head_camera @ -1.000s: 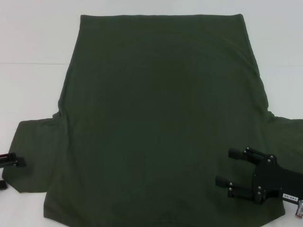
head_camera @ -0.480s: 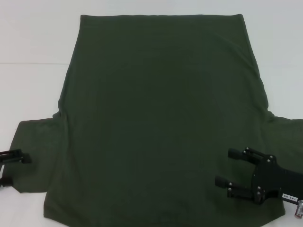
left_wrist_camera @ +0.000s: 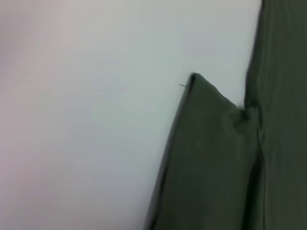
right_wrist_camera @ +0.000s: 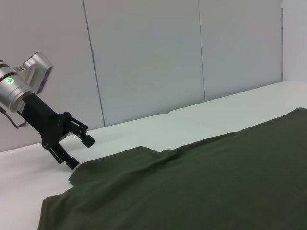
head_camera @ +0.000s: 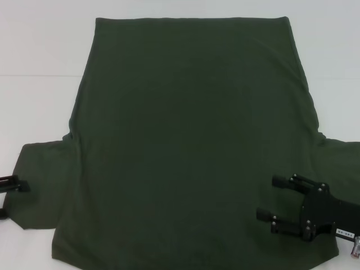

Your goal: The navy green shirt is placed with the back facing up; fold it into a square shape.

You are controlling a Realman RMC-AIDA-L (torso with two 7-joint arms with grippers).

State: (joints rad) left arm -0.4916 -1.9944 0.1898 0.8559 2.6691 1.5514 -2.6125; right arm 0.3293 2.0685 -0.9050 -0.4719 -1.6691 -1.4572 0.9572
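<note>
The dark green shirt [head_camera: 191,140] lies flat and covers most of the white surface [head_camera: 45,67], which shows bare on both sides of the shirt's body and beyond its far hem. The left gripper [head_camera: 8,197] sits at the outer edge of the shirt's left sleeve, fingers [right_wrist_camera: 81,139] apart, raised off the cloth in the right wrist view. The right gripper [head_camera: 275,203] occupies the room over the shirt's near right corner, fingers [head_camera: 281,181] spread. A panelled wall [right_wrist_camera: 192,57] closes the room beyond the left sleeve.
</note>
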